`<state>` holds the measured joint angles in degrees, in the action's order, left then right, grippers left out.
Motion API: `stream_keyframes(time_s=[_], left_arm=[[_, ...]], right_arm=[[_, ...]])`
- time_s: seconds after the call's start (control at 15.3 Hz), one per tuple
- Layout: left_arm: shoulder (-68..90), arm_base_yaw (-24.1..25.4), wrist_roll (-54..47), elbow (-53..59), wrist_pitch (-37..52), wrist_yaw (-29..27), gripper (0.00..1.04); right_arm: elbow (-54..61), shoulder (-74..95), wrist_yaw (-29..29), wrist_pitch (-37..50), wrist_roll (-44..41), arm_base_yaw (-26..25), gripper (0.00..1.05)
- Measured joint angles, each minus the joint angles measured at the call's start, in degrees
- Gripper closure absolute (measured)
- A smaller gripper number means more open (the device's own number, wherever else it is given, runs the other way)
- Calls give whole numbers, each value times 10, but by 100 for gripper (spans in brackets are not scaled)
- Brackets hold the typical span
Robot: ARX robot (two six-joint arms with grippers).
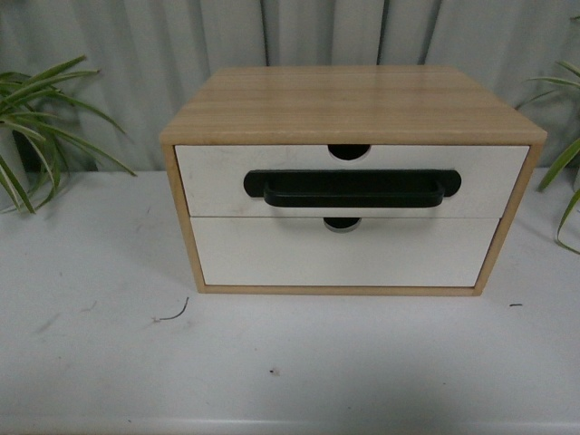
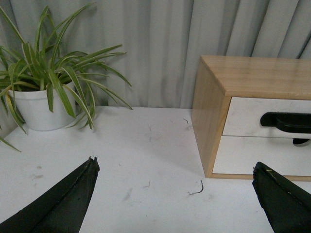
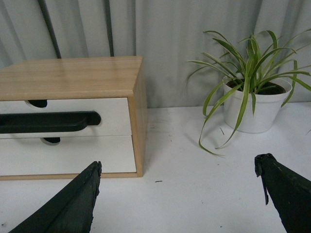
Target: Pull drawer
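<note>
A box-shaped cabinet [image 1: 353, 104] of pale wood-grain board stands in the middle of the smooth white desk [image 1: 290, 372], with a pleated grey curtain [image 1: 118, 45] behind it. The drawer [image 1: 213, 181] is the upper of its two compartments. Its flat matte white front lies level with the wooden frame, so it is fully pushed in. A wide black bar handle [image 1: 353, 190] with rounded ends runs across the front, and a semicircular notch [image 1: 349, 151] is cut into its top edge. Below it sits a plain white drawer front [image 1: 344, 258] with no bar, only a small dark half-round at its upper edge. A thin curled dark strand [image 1: 174, 314] lies on the desk near the cabinet's lower left corner. Spider plants with long striped leaves flank the cabinet, each in a round white pot [image 2: 36, 107] [image 3: 255, 111]. The left tool [image 2: 175, 164] hangs released over the desk off the cabinet's left side, its black tapered fingers [image 2: 73, 194] spread wide and holding nothing. The right tool [image 3: 178, 161] is likewise spread and empty off the right side.
</note>
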<state>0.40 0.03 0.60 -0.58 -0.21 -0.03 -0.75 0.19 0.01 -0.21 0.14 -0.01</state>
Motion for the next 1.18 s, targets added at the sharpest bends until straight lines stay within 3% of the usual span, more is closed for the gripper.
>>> stream_keyframes(time_s=[1.18], left_arm=[[0,0,0,0,0,0,7]], right_arm=[[0,0,0,0,0,0,6]])
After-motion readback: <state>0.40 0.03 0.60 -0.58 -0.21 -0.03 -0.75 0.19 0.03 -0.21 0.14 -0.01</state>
